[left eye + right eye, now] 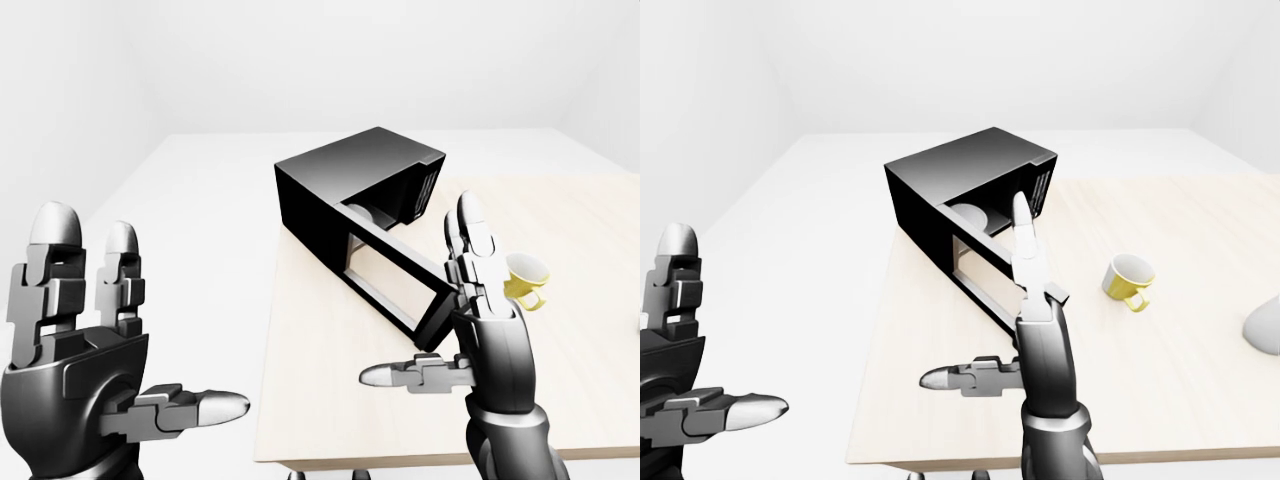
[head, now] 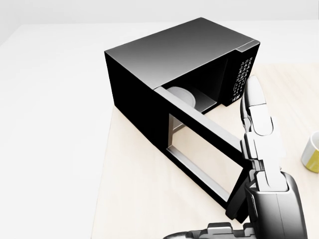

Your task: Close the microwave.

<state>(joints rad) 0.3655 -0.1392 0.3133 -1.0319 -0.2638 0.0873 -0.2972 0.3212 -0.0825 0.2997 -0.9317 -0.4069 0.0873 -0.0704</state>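
while the black microwave (image 2: 164, 59) sits on the pale wooden worktop (image 1: 330, 400), its door (image 2: 204, 157) hangs wide open. the right hand (image 1: 470, 330) is held up just beside the door's free edge, fingers straight and holding nothing. the left hand (image 1: 80, 350) is spread open too, off to the left and well away. a yellow mug (image 1: 1128, 280) stands to the right.
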